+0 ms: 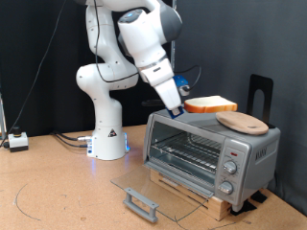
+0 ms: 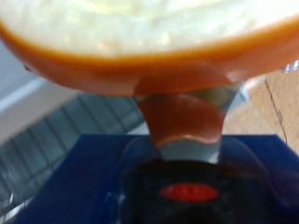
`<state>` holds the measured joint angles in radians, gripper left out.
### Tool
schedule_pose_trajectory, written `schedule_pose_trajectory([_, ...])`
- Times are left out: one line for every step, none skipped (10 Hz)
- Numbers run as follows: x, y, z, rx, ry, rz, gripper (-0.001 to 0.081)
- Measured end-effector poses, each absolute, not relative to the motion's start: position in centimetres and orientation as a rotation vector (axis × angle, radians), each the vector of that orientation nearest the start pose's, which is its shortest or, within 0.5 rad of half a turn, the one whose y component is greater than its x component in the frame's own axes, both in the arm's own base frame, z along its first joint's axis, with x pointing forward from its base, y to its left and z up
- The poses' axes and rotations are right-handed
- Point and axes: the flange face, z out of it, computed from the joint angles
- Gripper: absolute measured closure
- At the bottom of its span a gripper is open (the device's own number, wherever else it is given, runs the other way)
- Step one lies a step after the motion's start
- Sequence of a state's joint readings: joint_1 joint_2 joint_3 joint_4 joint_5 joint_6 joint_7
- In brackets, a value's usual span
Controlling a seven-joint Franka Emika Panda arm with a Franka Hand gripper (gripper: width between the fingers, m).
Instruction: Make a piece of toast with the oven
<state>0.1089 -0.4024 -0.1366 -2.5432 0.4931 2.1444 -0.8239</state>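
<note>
Gripper [image 1: 178, 108] clamping spatula carrying toast [image 1: 210, 103] just above oven [image 1: 211, 150], door lying open below; loading step, needing descent to rack level

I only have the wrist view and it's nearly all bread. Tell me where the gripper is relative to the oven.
Observer: The gripper is above the oven, over its top near the exterior view's left end.
Operator: Report the door state.
Observer: The glass door is dropped fully open, lying flat in front.
Operator: Say where the toast sits.
Observer: The piece of toast lies on a spatula held by the gripper, beside a wooden plate resting on the oven's top.
</note>
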Motion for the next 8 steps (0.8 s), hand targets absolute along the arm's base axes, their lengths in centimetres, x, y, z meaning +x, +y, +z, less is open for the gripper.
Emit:
schedule_pose_trajectory([41.0,-0.9,41.5,-2.618,-0.694,-0.243,0.0409])
schedule_pose_trajectory([41.0,-1.7,41.4,-2.623,-0.683,-0.242,0.0409])
schedule_pose_trajectory([40.9,-1.6,41.3,-2.622,-0.684,-0.238,0.0409])
schedule_pose_trajectory([40.8,-1.9,41.0,-2.612,-0.714,-0.24,0.0409])
schedule_pose_trajectory([40.4,-3.0,40.5,-2.603,-0.758,-0.23,0.0409])
schedule_pose_trajectory([40.1,-4.7,40.2,-2.595,-0.777,-0.24,0.0409])
schedule_pose_trajectory([39.7,-6.5,40.0,-2.594,-0.776,-0.252,0.0409])
schedule_pose_trajectory([39.4,-8.1,39.8,-2.599,-0.766,-0.253,0.0409])
